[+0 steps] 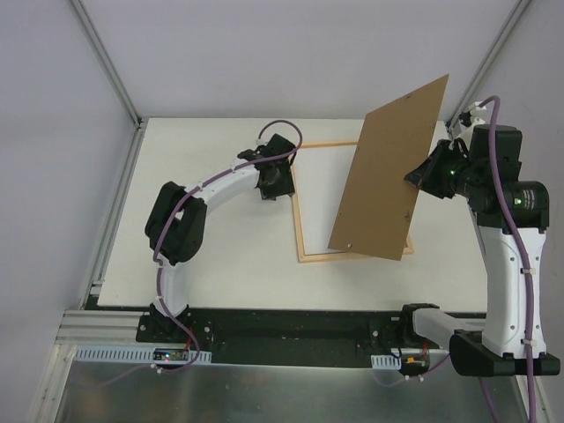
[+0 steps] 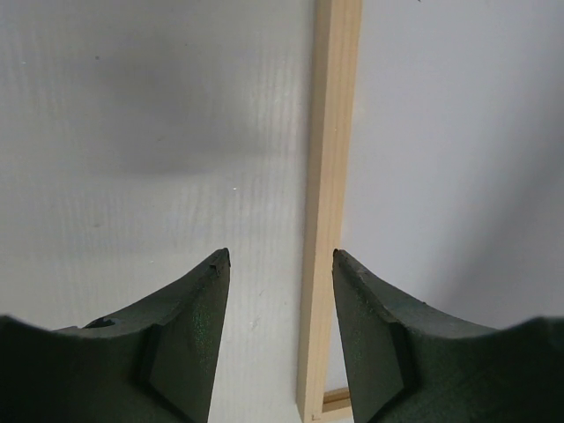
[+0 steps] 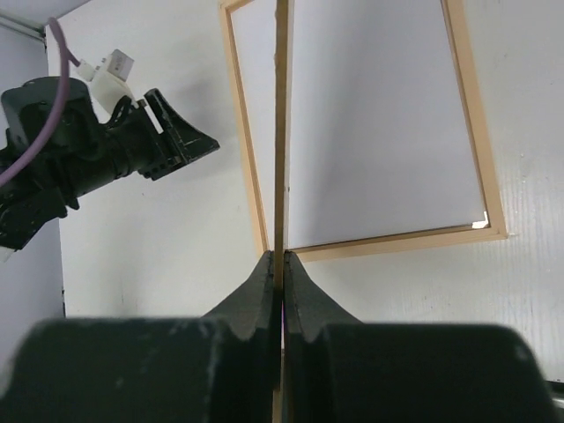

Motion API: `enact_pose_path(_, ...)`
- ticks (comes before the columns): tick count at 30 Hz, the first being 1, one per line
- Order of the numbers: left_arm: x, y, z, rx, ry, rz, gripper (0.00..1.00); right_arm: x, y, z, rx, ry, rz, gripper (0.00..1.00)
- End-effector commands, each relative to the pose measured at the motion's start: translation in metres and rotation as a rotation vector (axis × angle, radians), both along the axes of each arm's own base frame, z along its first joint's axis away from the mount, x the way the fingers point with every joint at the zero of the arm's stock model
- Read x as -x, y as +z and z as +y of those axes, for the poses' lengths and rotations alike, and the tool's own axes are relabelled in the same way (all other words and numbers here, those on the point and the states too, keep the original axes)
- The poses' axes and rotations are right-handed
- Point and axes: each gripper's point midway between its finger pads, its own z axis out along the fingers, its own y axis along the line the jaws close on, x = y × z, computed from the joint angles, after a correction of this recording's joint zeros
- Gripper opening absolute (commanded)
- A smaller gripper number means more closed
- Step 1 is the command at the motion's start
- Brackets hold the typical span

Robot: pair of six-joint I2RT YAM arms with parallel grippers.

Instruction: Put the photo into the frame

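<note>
The frame (image 1: 298, 220) of light wood strips lies flat on the table; it also shows in the right wrist view (image 3: 397, 240). Its inside is a smooth pale white surface. I cannot tell whether that is the photo's white back or the pane; no printed picture shows. My right gripper (image 3: 282, 256) is shut on the edge of the brown backing board (image 1: 388, 167) and holds it tilted up above the frame's right part. My left gripper (image 2: 280, 256) is open and empty, straddling the frame's left strip (image 2: 330, 176) near a corner, just above it.
The white table (image 1: 211, 264) ends at a black rail near the arm bases. Grey enclosure walls with metal posts (image 1: 106, 62) stand at the left and back. The left arm (image 3: 106, 150) shows at the left in the right wrist view.
</note>
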Motion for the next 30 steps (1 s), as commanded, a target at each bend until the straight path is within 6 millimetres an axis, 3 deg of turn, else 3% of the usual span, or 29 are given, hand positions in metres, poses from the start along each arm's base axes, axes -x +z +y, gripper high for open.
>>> enact_pose_path(1, -0.005, -0.003, -0.028, 0.022, -0.017, -0.004, 0.49, 0.007, 0.034, -0.006, 0.025, -0.001, -0.128, 0.0)
enact_pose_path(12, 0.011, -0.043, -0.05, -0.019, -0.076, 0.064, 0.45, 0.01, 0.042, -0.005, 0.016, 0.009, -0.142, 0.0)
enact_pose_path(20, 0.027, -0.058, -0.04, -0.042, -0.116, 0.109, 0.36, 0.002, 0.035, -0.001, 0.009, 0.03, -0.128, 0.0)
enact_pose_path(25, 0.04, -0.059, -0.013, -0.078, -0.108, 0.123, 0.31, -0.008, 0.028, 0.007, -0.021, 0.074, -0.122, 0.0)
enact_pose_path(30, 0.057, -0.067, 0.036, -0.112, -0.063, 0.168, 0.26, -0.02, 0.014, 0.027, -0.119, 0.153, -0.115, 0.0)
